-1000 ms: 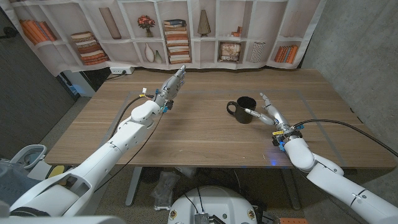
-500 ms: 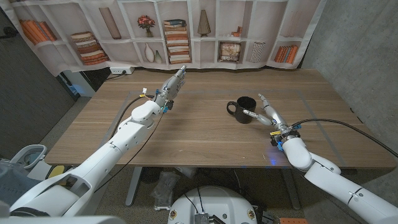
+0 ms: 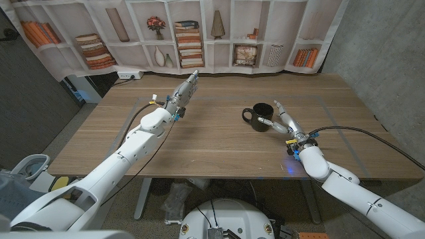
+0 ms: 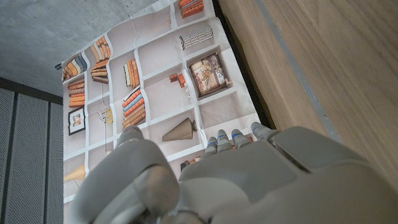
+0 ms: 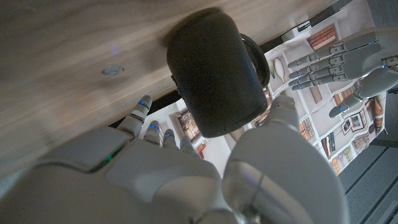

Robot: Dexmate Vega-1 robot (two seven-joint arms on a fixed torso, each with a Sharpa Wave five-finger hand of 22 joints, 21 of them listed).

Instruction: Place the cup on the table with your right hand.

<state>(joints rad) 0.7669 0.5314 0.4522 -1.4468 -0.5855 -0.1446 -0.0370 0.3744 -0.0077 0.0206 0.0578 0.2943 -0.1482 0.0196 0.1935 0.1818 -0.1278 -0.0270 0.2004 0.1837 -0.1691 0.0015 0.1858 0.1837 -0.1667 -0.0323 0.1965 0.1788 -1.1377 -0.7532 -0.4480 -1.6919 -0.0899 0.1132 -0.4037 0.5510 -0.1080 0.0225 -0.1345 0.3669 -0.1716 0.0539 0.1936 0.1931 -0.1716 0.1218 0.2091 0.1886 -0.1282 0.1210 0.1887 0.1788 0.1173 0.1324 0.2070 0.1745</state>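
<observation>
Black cup (image 3: 262,117) stood unmoved on counter (image 3: 206,143); my right hand (image 3: 284,119), fingers spread and empty, had shifted left slightly.

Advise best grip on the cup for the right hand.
Probably wrap the fingers around the cup's round body from its right side, where the right hand is. It stands upright on the table with its handle pointing left, away from that hand.

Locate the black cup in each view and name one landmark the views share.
Head view: cup right of table centre, at the right hand.
Left wrist view: no cup.
Right wrist view: cup centre, just beyond the fingers.
Shared landmark: bookshelf backdrop.
</observation>
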